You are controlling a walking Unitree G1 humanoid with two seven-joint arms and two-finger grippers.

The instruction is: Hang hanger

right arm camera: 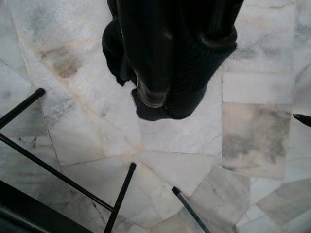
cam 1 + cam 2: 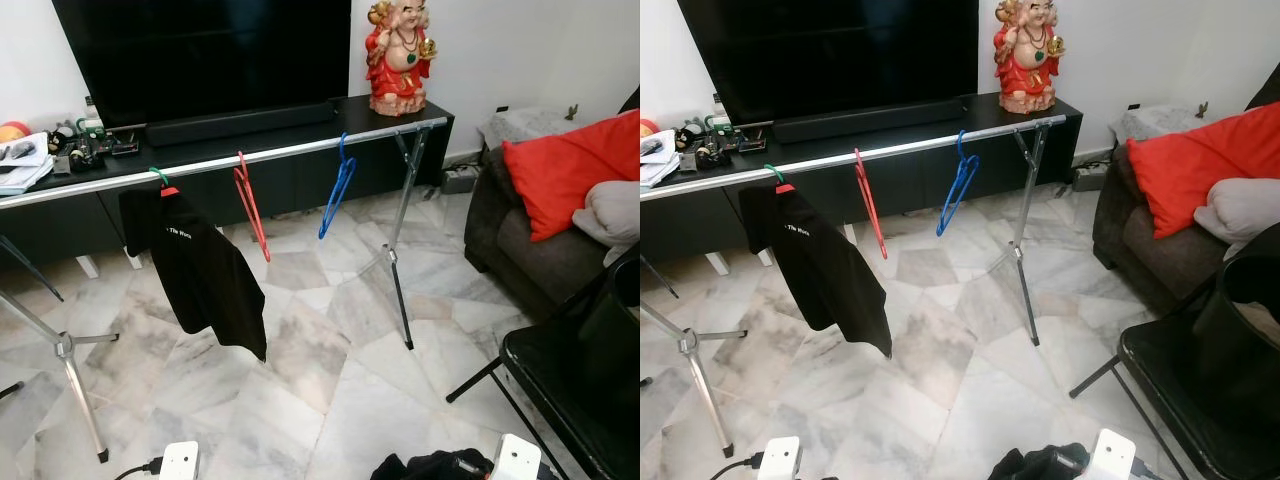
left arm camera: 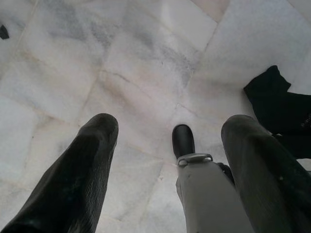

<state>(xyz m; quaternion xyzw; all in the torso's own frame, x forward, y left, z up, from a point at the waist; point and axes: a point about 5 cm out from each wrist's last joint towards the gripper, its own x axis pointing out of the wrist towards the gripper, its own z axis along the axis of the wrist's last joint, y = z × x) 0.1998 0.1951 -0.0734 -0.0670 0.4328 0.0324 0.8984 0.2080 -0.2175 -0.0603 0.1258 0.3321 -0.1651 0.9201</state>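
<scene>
A silver rail (image 2: 285,150) on two stands runs across the room. On it hang a green hanger (image 2: 158,176) carrying a black T-shirt (image 2: 205,275), a bare red hanger (image 2: 250,205) and a bare blue hanger (image 2: 338,190). My right gripper (image 1: 160,97) hangs low over the marble floor, shut on a bundle of black cloth (image 1: 197,77), which also shows at the bottom of the left eye view (image 2: 435,465); no hanger shows in the bundle. My left gripper (image 3: 170,124) hangs open above the floor with nothing between its fingers.
The rail's right stand (image 2: 397,270) and left stand (image 2: 70,370) spread legs on the floor. A black folding chair (image 2: 580,380) is close on my right, a dark sofa (image 2: 520,240) with a red cushion (image 2: 565,165) beyond it. A TV console (image 2: 300,118) stands behind the rail.
</scene>
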